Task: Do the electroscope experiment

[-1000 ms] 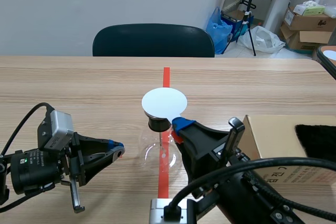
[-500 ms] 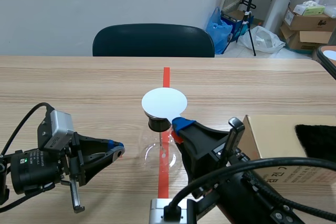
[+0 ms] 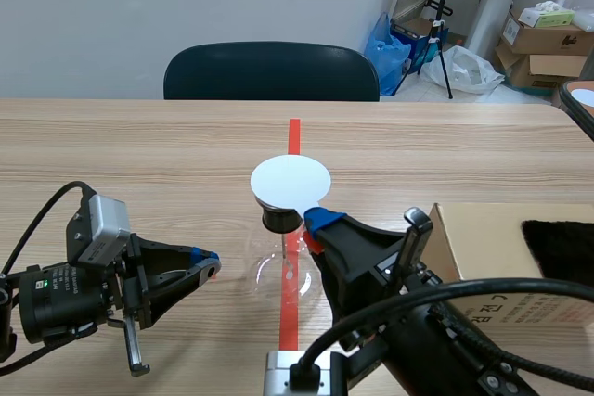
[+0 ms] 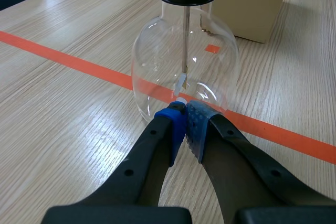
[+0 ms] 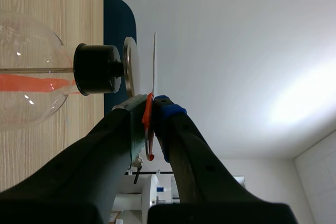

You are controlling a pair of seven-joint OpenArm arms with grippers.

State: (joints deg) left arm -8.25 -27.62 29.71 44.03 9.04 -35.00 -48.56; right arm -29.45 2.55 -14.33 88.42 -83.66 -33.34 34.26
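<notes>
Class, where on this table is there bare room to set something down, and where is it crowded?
Free: the wide table strip between the flask and the chair, on both sides of the tape line. Crowded: the near middle, where the left gripper sits beside the flask, the right gripper holds the white disc over it, and the box fills the right.

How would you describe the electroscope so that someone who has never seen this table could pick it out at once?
Find the wooden table and follow the orange-red tape line down its middle. On that line stands the electroscope, with the right gripper holding a white disc over it. It is the only clear glass flask, black-stoppered, unlike the tan cardboard box beside it.
</notes>
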